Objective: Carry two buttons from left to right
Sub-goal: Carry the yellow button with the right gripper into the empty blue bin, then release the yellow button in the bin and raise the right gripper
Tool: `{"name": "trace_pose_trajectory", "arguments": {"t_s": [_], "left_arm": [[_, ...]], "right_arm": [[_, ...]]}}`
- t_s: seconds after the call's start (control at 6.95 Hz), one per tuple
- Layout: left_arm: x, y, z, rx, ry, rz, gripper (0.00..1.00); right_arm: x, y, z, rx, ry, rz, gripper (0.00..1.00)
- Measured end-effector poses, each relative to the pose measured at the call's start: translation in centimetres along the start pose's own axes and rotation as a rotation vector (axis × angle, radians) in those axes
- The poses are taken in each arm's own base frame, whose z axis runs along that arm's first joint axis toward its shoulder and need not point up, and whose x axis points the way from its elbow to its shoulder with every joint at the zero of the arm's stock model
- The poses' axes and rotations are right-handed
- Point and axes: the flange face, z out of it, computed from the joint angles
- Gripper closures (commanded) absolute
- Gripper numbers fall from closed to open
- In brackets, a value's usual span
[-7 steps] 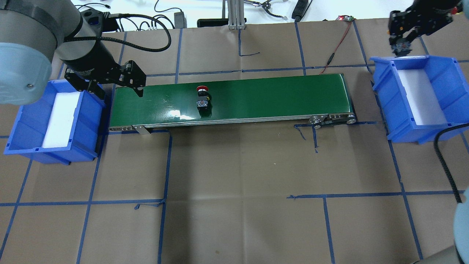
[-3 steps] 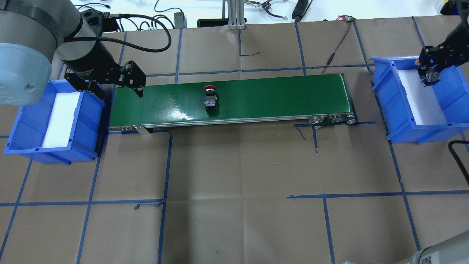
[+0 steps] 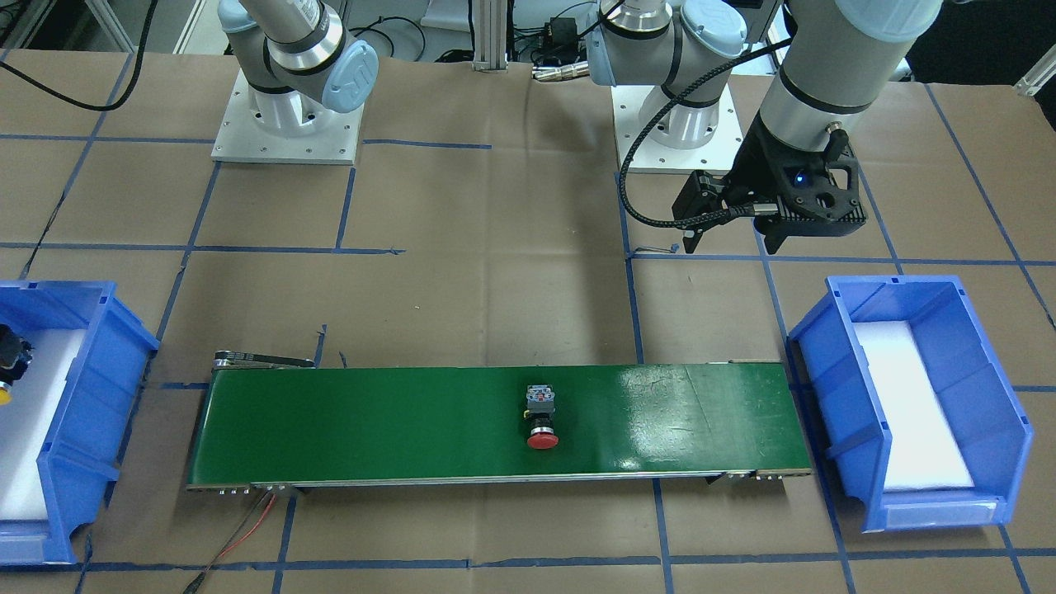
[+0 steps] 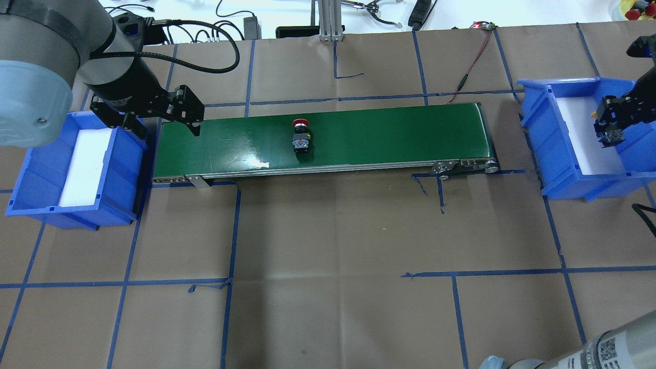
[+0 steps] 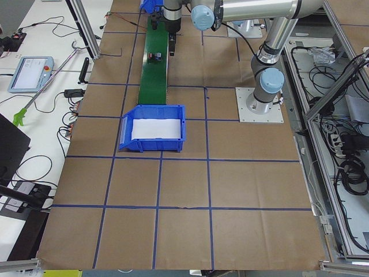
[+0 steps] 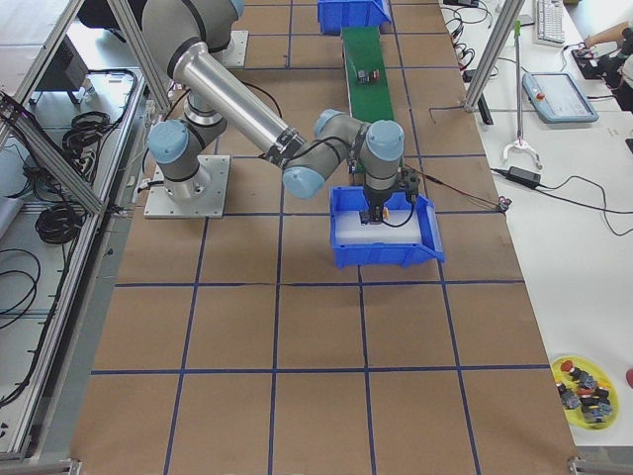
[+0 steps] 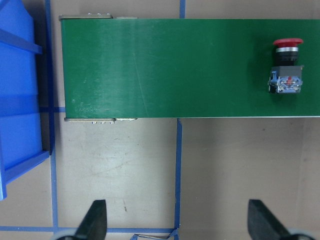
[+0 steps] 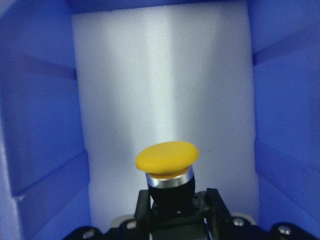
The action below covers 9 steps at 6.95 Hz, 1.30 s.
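Conveyor belt (image 4: pixel 384 133) running left to right across the table (image 4: pixel 333 256), left bin (image 4: pixel 31 174) just off its left end, right bin (image 4: pixel 543 128) off its right end, one button (image 4: pixel 300 138) lying near mid-belt, other button (image 8: pixel 167 159) in the right gripper (image 4: pixel 611 132) inside the right bin, left gripper (image 4: pixel 160 125) above the table near the belt's left end.

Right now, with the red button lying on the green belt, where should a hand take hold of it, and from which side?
Probably best straight down from above, closing on the black collar between the red cap and grey block. The red button lies on its side across the belt, so that narrow neck is open on both sides.
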Motion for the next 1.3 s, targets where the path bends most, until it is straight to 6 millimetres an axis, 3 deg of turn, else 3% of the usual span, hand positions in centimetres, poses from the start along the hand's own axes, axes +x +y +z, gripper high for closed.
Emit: {"name": "trace_pose_trajectory", "arguments": {"t_s": [0.14,0.43,0.58,0.72,1.01,1.3], "left_arm": [[0.0,0.0,0.0,0.000,0.000,-0.001,0.00],[0.0,-0.1,0.0,0.000,0.000,-0.001,0.00],[0.0,-0.1,0.0,0.000,0.000,-0.002,0.00],[0.0,-0.1,0.0,0.000,0.001,-0.002,0.00],[0.0,-0.1,0.0,0.000,0.001,-0.004,0.00],[0.0,0.0,0.0,0.001,0.002,-0.004,0.00]], "right_arm": [[0.3,0.1,2.1,-0.008,-0.004,-0.002,0.97],[-0.1,0.6,4.2,-0.031,-0.014,-0.004,0.95],[-0.4,1.2,4.9,-0.045,-0.021,-0.001,0.77],[-0.6,1.5,5.4,-0.056,-0.026,0.000,0.17],[-0.7,1.5,5.2,-0.050,-0.034,0.004,0.01],[-0.8,0.5,3.9,-0.007,-0.064,0.007,0.01]]}}
